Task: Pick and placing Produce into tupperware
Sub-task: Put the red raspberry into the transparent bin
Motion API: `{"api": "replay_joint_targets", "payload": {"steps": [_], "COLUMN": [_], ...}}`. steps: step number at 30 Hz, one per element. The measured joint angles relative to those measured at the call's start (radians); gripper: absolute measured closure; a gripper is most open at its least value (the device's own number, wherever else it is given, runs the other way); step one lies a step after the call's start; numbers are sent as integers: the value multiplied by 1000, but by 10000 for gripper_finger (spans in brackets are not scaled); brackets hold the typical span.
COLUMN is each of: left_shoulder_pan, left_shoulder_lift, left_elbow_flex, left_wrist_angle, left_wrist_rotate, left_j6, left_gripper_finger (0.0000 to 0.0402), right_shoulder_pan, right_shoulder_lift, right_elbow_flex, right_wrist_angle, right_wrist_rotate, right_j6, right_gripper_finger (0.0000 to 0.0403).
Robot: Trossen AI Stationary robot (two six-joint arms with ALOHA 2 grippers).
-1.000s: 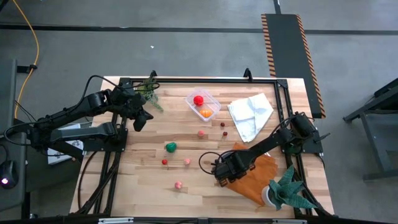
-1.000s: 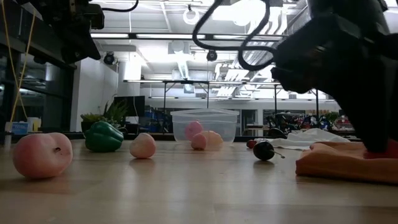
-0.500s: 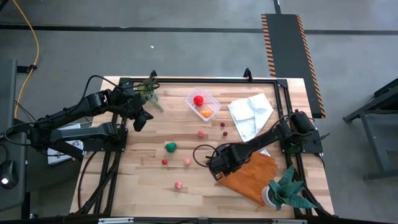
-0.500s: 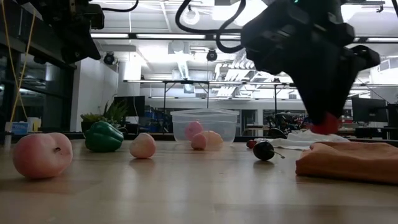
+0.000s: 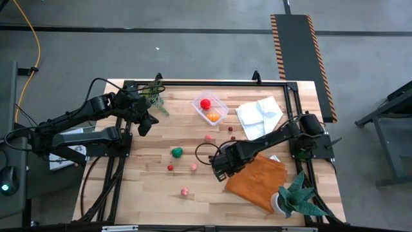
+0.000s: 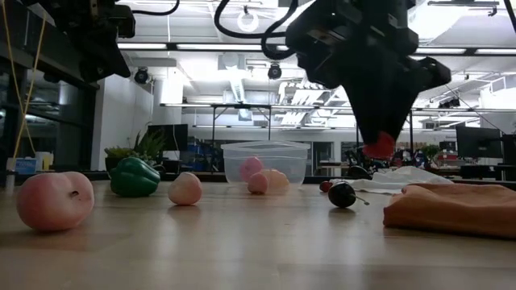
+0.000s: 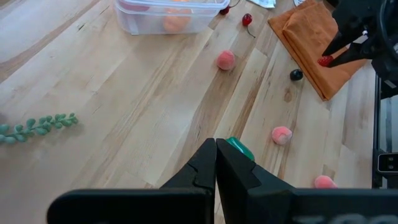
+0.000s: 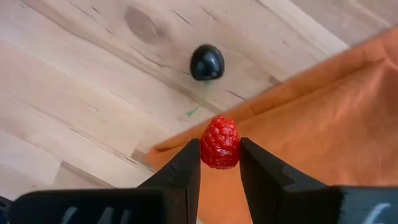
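Midair, the right gripper point(image 8: 220, 163) pinches a red raspberry point(image 8: 220, 142) between its jaws, above the orange cloth point(image 8: 323, 118); beyond them a dark berry point(image 8: 207, 62) lies on the table point(image 8: 74, 81). Farther off, the tupperware point(image 5: 210, 109) holds produce. Left gripper point(image 7: 216, 163) jaws pressed together.

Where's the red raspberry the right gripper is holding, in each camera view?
High view: hidden under the right gripper, beside the orange cloth.
Low view: raspberry in the air at the dark gripper's tip, right of the tupperware.
Left wrist view: small red dot over the cloth's edge.
Right wrist view: centre, between the fingers.
Shared landmark: the orange cloth.
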Motion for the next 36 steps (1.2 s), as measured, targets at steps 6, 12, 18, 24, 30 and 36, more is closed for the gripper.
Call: {"api": "replay_joint_targets", "payload": {"steps": [6, 12, 18, 24, 30, 36], "left_shoulder_pan": [0, 0, 0, 0, 0, 0], "left_shoulder_lift": [0, 0, 0, 0, 0, 0], "left_elbow_flex": [0, 0, 0, 0, 0, 0], "left_wrist_angle": [0, 0, 0, 0, 1, 1], "left_wrist_rotate": [0, 0, 0, -1, -1, -1], "left_j6": [0, 1, 3, 3, 3, 3], "left_gripper_finger": [401, 401, 401, 401, 401, 401], "right_shoulder_pan": [-29, -66, -112, -160, -211, -277], "right_shoulder_lift": [0, 0, 0, 0, 0, 0], "right_elbow_flex": [23, 65, 113, 156, 190, 234], "right_wrist_angle": [-17, -42, -100, -141, -153, -174], "right_wrist_rotate": [-6, -7, -8, -8, -8, -10], "right_j6": [-51, -119, -205, -285, -363, -440], "right_gripper_finger": [320, 320, 320, 320, 320, 320]}}
